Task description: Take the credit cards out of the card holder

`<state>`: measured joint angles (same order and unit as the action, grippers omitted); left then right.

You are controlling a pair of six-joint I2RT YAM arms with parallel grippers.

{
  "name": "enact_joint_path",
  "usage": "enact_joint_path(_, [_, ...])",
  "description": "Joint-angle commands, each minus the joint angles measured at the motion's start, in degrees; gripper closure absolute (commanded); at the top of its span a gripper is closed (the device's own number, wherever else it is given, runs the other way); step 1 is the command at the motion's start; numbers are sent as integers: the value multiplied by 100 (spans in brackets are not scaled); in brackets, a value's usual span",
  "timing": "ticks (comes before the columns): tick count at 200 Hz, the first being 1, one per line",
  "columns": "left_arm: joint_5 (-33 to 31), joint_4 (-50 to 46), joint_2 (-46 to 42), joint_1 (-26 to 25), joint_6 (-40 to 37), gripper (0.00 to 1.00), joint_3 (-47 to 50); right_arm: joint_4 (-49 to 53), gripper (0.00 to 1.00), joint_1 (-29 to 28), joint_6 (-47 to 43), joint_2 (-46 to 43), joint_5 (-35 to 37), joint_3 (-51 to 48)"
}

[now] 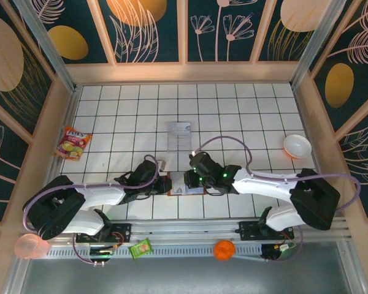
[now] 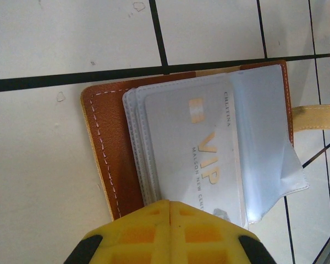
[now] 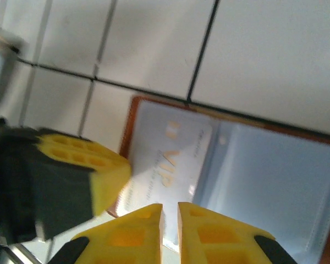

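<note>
Card holder of brown leather [image 1: 176, 185] lies open at 6 o'clock on the white tiled table [image 1: 129, 116], between the left gripper [image 1: 161, 180] and the right gripper [image 1: 191, 180].

In the left wrist view, the left gripper [image 2: 169, 220] is pressed together at 6 o'clock, over the pale grey VIP credit card [image 2: 198, 154] in its sleeve.

In the right wrist view, the right gripper [image 3: 170, 220] shows a thin slit. Whether it pinches anything I cannot tell.

Top external: high behind the arm bases [image 1: 260, 231], we look down on the whole surface [image 1: 233, 104].
Left wrist: close above the card holder [image 2: 107, 148], facing down.
Right wrist: close, blurred; we probably share the card holder.
</note>
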<state>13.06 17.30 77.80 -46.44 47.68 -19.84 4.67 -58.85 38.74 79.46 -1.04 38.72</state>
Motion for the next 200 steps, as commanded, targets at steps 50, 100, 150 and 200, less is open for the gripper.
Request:
enact_joint_path(50, [-31,-306,113,-31,-22,100,-64,82,86,336,591,213,-103,-764])
enact_joint_path(100, [-193,-456,-492,-32,-61,99,-5,-428,76,234,76,-476,-474,-530])
enact_joint_path(150, [-348,-299,-379,-26,-241,90,-141,-1060,75,317,131,347,-1353,-262])
enact_joint_path(200, [-479,-340,32,-32,-347,96,-288,-1361,76,322,256,767,-1384,-207])
